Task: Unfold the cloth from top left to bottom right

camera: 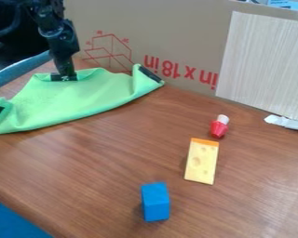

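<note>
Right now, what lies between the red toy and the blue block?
A yellow cheese slice lies between the red toy and the blue block, as the camera view shows.

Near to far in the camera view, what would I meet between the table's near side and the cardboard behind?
Blue block, yellow toy cheese, red toy with white tip, gripper, cardboard.

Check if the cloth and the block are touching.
Apart. Camera view: a wide stretch of table shows between the near edge of the cloth and the block.
</note>
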Available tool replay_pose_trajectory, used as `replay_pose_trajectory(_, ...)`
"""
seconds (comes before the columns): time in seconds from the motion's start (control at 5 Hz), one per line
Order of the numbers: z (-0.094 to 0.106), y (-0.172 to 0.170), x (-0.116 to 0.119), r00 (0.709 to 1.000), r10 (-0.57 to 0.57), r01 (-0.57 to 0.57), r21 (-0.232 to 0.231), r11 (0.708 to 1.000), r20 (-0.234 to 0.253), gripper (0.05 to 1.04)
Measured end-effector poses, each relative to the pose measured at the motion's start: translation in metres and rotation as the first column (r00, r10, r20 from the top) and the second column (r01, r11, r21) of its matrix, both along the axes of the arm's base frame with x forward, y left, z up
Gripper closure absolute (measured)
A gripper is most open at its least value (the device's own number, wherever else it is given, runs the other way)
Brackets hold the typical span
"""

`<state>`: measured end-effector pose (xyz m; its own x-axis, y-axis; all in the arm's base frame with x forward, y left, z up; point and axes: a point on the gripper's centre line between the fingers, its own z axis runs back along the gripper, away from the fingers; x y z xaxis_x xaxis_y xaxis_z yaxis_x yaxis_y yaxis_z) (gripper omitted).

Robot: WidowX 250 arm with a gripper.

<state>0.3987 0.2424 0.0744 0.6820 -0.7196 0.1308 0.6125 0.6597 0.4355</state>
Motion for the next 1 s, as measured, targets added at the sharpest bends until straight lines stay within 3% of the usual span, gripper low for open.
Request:
replay_pose_trajectory(0.4, 0.005, 0.0052, 0.0009, 1.0, 0.0, -0.001, 0.002, 1.0, 0.016, 0.269)
replay_pose_trajectory(0.6, 0.0066, 0.0069, 0.0021, 1.0, -0.002, 0.001, 0.018, 1.0, 0.02, 0.08)
replay_pose_trajectory(1.0, 0.0082, 0.0101, 0.0042, 0.999, 0.0, -0.002, 0.044, 0.999, 0.034, 0.083)
